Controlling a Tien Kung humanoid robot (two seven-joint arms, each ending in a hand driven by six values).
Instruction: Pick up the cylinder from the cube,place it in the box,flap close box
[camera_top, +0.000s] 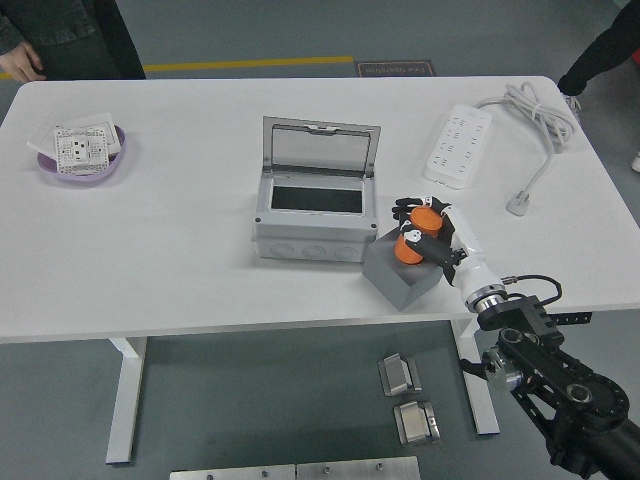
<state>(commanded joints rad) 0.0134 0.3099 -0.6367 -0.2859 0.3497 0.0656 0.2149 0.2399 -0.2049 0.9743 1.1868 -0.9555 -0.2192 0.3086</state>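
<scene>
One orange plastic cylinder (416, 243), long axis tilted, upper end pointing up and away twd the far side of the table, lower end down twd the near edge. It sits over the top of one grey cube (400, 273), which lies tilted just right of the box's front corner. Can't tell if cyl still touches the cube top.

Right hand (432, 236), white w/ black fingers, comes in from lower right, wrapped round the cyl: fingers (404, 208) curled over its far/upper end, thumb across the near side, cyl lying in the palm, partly covered.

One grey plastic junction box (314, 222) at table centre, hinged lid standing upright at the back, dark opening facing up. Cyl is right of it, near the box's right front corner, outside it.

Also on white table (180, 260): one purple bowl (84, 166) far left holding a white socket plate, one white power strip (457, 146) w/ cable far right. Person's dark sleeve (60, 35) at top-left edge.
</scene>
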